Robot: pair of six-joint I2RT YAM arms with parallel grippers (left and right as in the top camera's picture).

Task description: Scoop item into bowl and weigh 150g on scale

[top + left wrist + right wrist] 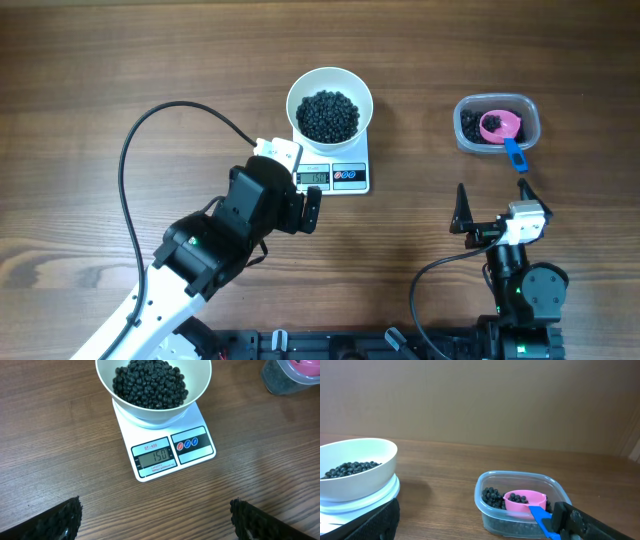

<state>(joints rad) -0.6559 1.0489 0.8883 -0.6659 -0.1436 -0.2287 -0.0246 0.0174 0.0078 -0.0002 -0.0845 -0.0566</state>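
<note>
Left wrist, bowl (199, 386) of beans (150, 382) on scale (126, 427), display (156, 456) seemingly 150, left gripper (155, 520), right gripper (493, 204) both splayed

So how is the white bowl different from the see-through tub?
The bowl is round and white; the tub is boxy and clear. The bowl sits on the scale; the tub sits on the table. The tub has a pink scoop, the bowl doesn't. Both hold black beads.

The table (100, 60) is carrying one bowl (293, 100), one scale (358, 160), one clear tub (462, 140) and one pink scoop (498, 125), while the left gripper (155, 506) and the right gripper (492, 200) are making two, and the uncountable beads (328, 115) are lying in two lots.
</note>
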